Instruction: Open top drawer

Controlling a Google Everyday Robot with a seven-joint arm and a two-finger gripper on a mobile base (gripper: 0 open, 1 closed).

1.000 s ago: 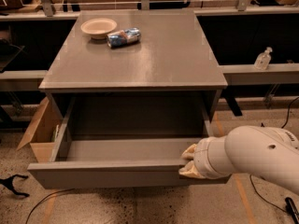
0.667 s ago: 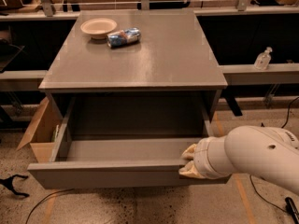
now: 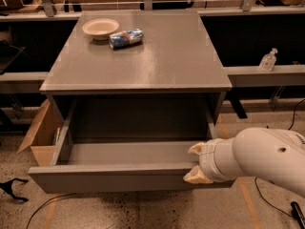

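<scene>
The top drawer (image 3: 119, 175) of the grey cabinet (image 3: 138, 66) stands pulled far out, and its deep grey box interior (image 3: 128, 151) is empty. The flat front panel runs along the bottom of the view. My gripper (image 3: 195, 163) is at the right end of that panel, on my white arm (image 3: 257, 159), which comes in from the lower right. One cream fingertip (image 3: 197, 149) is inside the drawer and the other is in front of the panel, so the fingers are spread open around the panel's top edge.
On the cabinet top a cream bowl (image 3: 100, 28) and a crushed blue can (image 3: 126, 38) sit at the back left. An open cardboard box (image 3: 40, 135) stands on the floor to the left. A clear bottle (image 3: 268, 60) stands on the shelf to the right. Cables lie on the floor.
</scene>
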